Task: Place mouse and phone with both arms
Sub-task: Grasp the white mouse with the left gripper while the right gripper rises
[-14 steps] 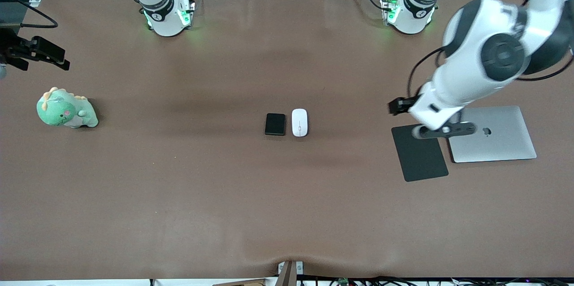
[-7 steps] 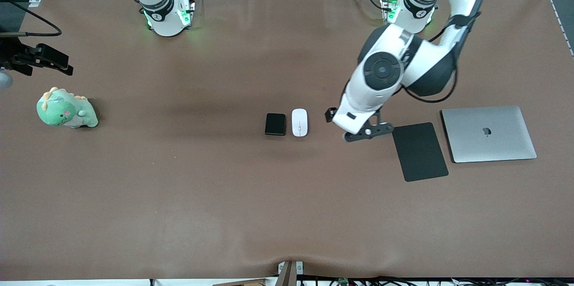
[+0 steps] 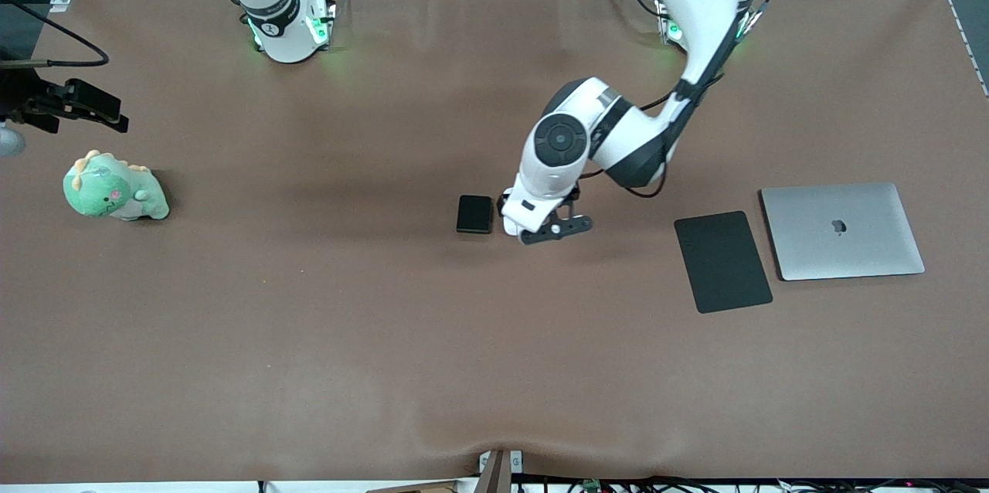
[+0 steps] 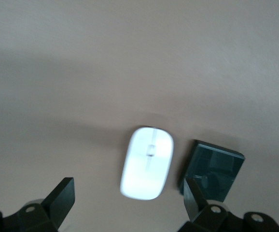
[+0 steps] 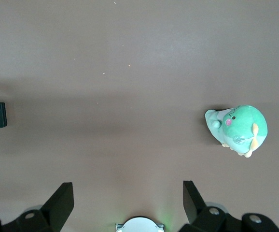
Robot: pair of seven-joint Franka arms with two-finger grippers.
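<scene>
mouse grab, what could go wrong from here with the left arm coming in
1. The phone lies right beside the mouse, with only a thin gap. The left gripper, open above the mouse, may put a finger on the phone or shove it.
2. The mouse is smooth and rounded, so it might squirt out if the fingers close off-centre.
3. The right gripper waits open near the plush dinosaur; reaching for the phone too early could crowd the left arm.
</scene>
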